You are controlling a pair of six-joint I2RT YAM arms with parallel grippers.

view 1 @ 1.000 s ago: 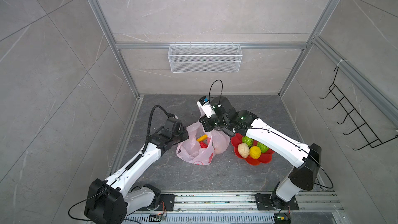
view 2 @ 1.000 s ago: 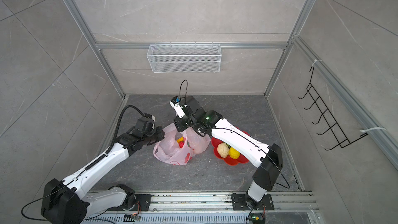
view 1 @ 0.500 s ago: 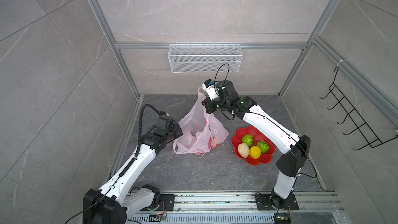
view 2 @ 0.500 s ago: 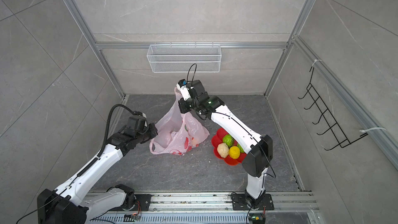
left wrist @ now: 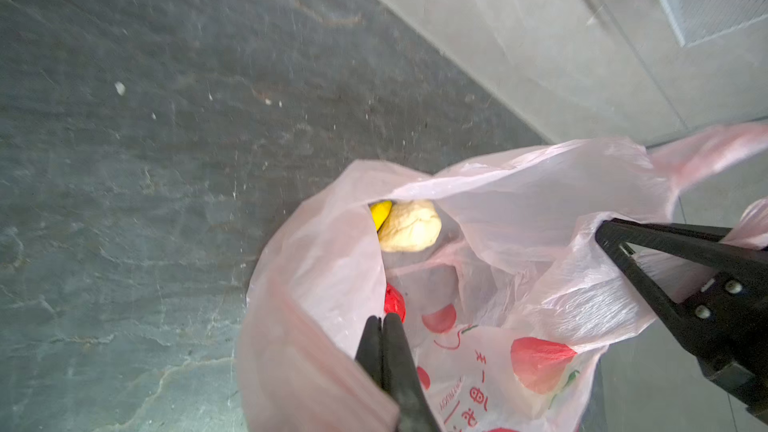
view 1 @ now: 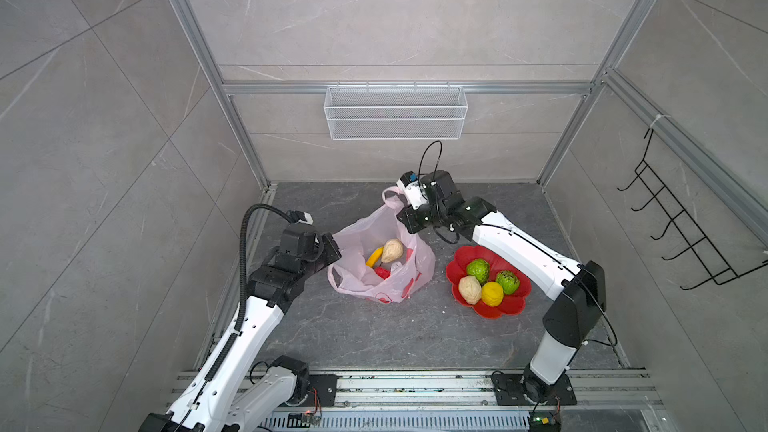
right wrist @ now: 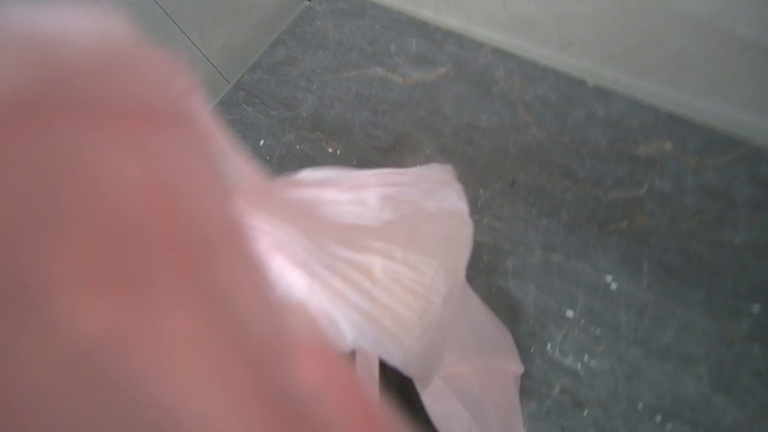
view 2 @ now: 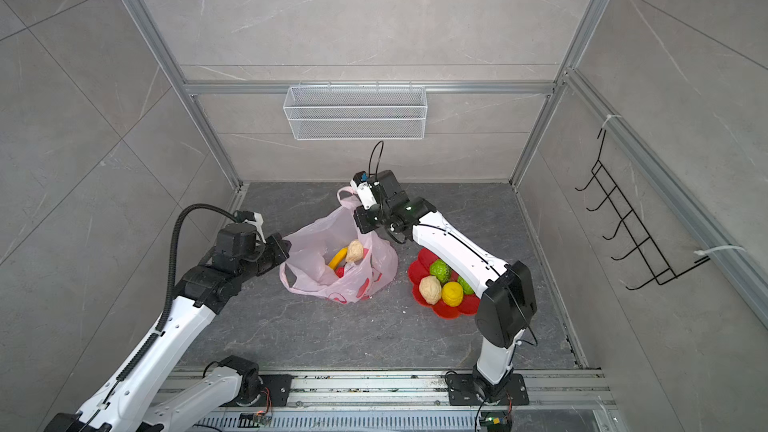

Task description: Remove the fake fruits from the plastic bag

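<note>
Red lettering on plastic bag (left wrist: 519, 205) unreadable, banana (view 1: 374, 258), cream ball (view 1: 392, 250), red ball (view 1: 382, 273) seen inside, rim pinched by fully closed left gripper (left wrist: 381, 322) at nine o'clock, right gripper's opening untellable, four fruits (view 1: 478, 270) held in red dish (view 1: 511, 306) at three o'clock

Both top views are bright, even and sharp, with soft shadows. The right wrist view is badly blurred, the plastic bag (right wrist: 365, 251) a pink haze.

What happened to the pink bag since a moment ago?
The right gripper raised the plastic bag by a handle, then came back down, so it slumped open, showing the fake fruits. The left gripper stayed shut on its rim; the red dish did not move.
</note>
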